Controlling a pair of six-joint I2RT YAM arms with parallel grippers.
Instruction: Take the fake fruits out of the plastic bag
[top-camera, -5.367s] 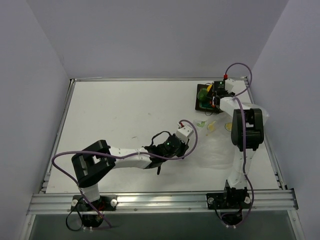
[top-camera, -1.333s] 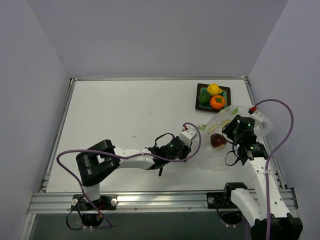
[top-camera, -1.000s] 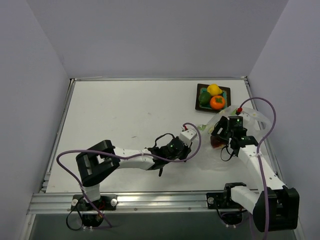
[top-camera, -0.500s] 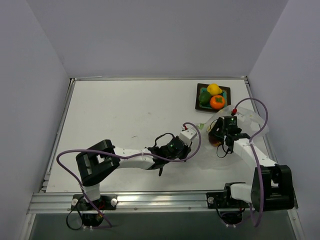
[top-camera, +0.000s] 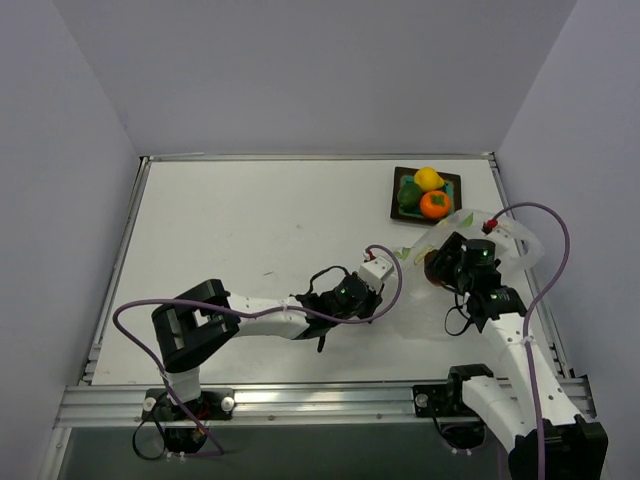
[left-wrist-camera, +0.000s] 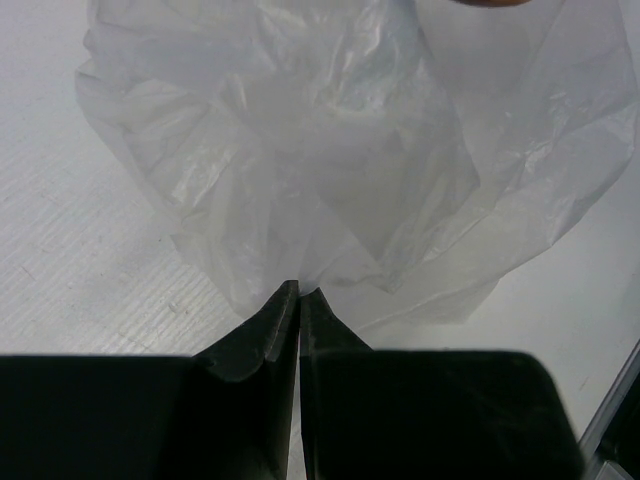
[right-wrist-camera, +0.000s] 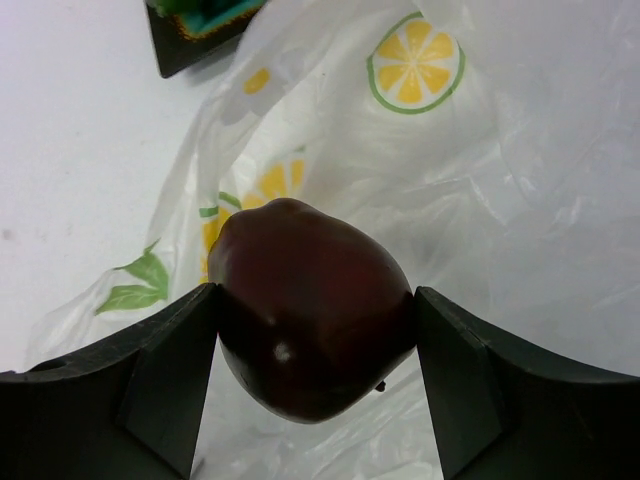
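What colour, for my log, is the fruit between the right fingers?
The fruit is dark red; right wrist view best.

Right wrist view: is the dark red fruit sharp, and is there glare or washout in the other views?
Right wrist view: the dark red fruit is sharp, with one white glint low on its skin. Left wrist view: the plastic bag is pale, almost blending with the table, but its creases show. Top external view: even, soft light, no hard shadows.

Fixed camera, high and well back from the plastic bag (top-camera: 425, 310), looks down over the whole table (top-camera: 250, 230). Left wrist camera faces the bag's edge close-up; right wrist camera looks down from just above. All three share the bag.
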